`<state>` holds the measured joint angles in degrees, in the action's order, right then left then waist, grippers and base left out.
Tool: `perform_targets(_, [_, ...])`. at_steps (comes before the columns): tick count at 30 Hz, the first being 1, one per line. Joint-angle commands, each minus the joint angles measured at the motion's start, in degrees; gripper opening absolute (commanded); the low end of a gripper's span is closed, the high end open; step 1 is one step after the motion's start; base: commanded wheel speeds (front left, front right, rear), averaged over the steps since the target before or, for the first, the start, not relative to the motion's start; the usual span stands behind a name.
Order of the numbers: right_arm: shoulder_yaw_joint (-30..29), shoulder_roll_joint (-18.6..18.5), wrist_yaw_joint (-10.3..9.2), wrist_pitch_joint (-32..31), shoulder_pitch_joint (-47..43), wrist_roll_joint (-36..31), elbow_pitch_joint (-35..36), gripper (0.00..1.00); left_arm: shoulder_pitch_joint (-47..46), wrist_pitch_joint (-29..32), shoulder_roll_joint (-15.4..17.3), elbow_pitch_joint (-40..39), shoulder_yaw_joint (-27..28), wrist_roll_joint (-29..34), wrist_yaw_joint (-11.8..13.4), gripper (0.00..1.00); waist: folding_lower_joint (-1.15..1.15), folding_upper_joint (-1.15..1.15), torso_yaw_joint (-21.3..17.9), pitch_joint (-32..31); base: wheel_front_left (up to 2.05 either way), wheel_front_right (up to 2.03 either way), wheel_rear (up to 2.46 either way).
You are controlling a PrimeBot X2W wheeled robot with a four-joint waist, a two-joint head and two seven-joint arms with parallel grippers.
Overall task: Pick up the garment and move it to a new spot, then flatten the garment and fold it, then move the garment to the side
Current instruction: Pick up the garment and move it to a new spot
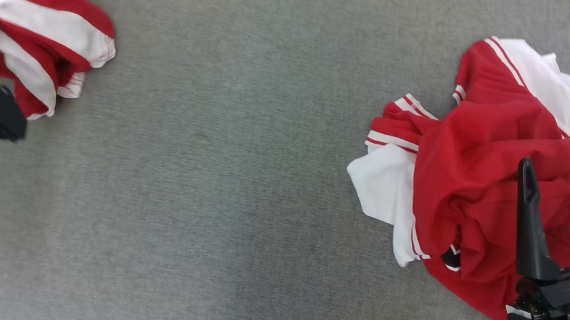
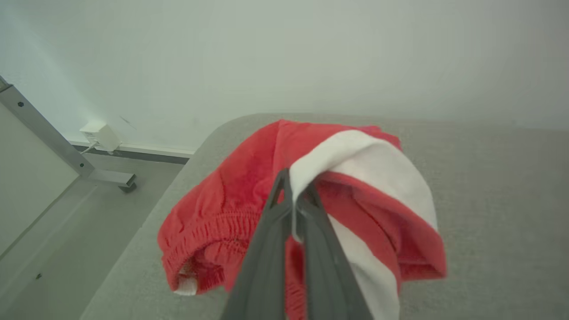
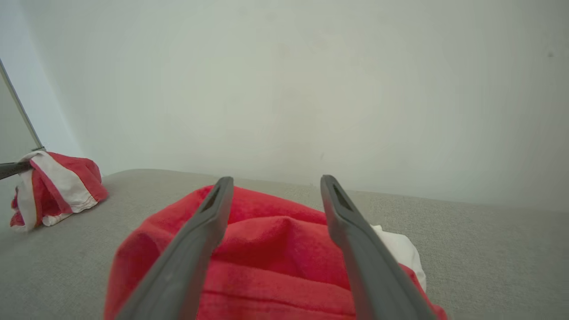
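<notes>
Garment first: red-and-white shorts (image 2: 222, 200) are pinched at a white band (image 2: 355, 155) by the left gripper (image 2: 295, 193), jaws pressed together, presumably to carry the bunch to the ten o'clock corner of the grey surface (image 1: 235, 176). The right gripper (image 1: 555, 157) hovers, jaws spread, over a crumpled red-and-white pile (image 1: 474, 169) at three o'clock (probably waiting); folds hide both shapes, and whether the shorts are lifted is unclear.

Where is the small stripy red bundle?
Upper left of the head view, at the grey surface's left end: the stripy bundle is pinched by the left gripper, far from the bigger red heap.
</notes>
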<state>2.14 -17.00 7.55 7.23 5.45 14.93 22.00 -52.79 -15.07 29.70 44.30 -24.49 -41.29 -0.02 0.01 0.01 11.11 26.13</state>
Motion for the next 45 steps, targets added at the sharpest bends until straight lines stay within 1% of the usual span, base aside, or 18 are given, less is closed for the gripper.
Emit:
perform_targets(1, [-0.15,-0.36,-0.13,0.03,0.1,-0.19,0.31,1.0,1.59,-0.14,-0.95,1.5,1.05,0.7,-0.28,0.0,-0.01,-0.01,-1.25,1.22,0.0,0.0,0.0])
perform_targets(5, [-0.23,-0.19,-0.13,-0.03,0.25,-0.23,0.43,1.0,2.58,-0.15,-3.5,5.75,2.53,1.19,-1.77,0.0,-0.01,-0.01,-1.45,1.32,0.0,0.0,0.0])
perform_targets(6, [-0.28,-0.14,-0.13,-0.03,0.33,-0.25,0.35,1.0,2.68,-0.14,-4.06,6.44,2.85,1.48,-2.09,0.09,-0.01,-0.01,-1.4,1.26,0.0,0.0,0.0])
perform_targets(7, [-0.32,-0.09,-0.13,-0.03,0.41,-0.22,0.2,1.0,2.68,-0.14,-4.51,6.92,3.11,1.86,-2.24,0.45,-0.01,-0.01,-1.3,1.12,0.0,0.0,0.0])
perform_targets(8, [-0.36,-0.06,-0.13,-0.01,0.41,-0.18,0.02,1.0,2.54,-0.14,-4.77,7.09,3.53,2.11,-2.49,1.0,-0.01,-0.01,-1.15,0.93,0.0,0.0,0.0])
perform_targets(14, [0.15,0.78,-0.13,0.61,0.42,0.18,-1.66,1.0,1.97,-0.15,-5.17,3.03,7.16,6.11,-3.7,1.0,-0.01,-0.01,-0.37,-1.16,0.0,0.0,0.0])
perform_targets(18, [1.04,1.58,-0.13,1.71,0.48,0.86,-3.46,1.0,1.94,-0.15,-4.29,-0.24,8.32,9.68,-4.54,1.0,-0.01,-0.01,-0.54,-3.41,0.0,0.0,0.0])
perform_targets(23, [1.7,2.93,-0.13,3.54,0.21,1.34,-6.47,1.0,2.0,-0.15,-3.87,-2.7,7.54,12.79,-5.5,1.0,-0.01,-0.01,-1.86,-6.81,0.0,0.0,0.0])
perform_targets(26, [1.95,3.83,-0.13,4.5,-0.19,1.48,-8.35,1.0,1.97,-0.04,-3.6,-2.29,5.98,13.84,-6.17,1.0,-0.01,-0.01,-3.18,-8.84,0.0,0.0,0.0])
perform_targets(33, [1.93,5.64,-0.13,6.08,-0.95,1.69,-11.68,1.0,3.08,0.81,-3.28,-2.76,3.32,14.21,-6.91,1.0,-0.01,-0.01,-6.37,-12.36,0.0,0.0,0.0])
perform_targets(37, [1.59,6.55,-0.13,6.9,-1.57,1.81,-13.39,1.0,5.01,0.32,-4.14,-5.62,3.29,13.12,-6.93,1.0,-0.01,-0.01,-8.5,-14.69,0.0,0.0,0.0])
perform_targets(40, [1.7,7.09,-0.13,7.22,-1.99,1.74,-14.6,1.0,7.22,0.0,-4.77,-8.25,3.62,13.22,-6.4,1.0,-0.01,-0.01,-10.28,-16.5,0.0,0.0,0.0])
perform_targets(44, [1.43,7.6,-0.13,7.52,-2.5,1.66,-15.98,1.0,10.94,-0.12,-5.92,-12.72,4.79,13.55,-4.72,1.0,-0.01,-0.01,-12.34,-18.23,0.0,0.0,0.0])
perform_targets(45, [1.21,7.8,-0.13,7.6,-3.06,1.71,-16.77,1.0,13.23,-0.1,-6.54,-15.56,5.65,14.07,-3.86,1.0,-0.01,-0.01,-13.11,-18.89,0.0,0.0,0.0])
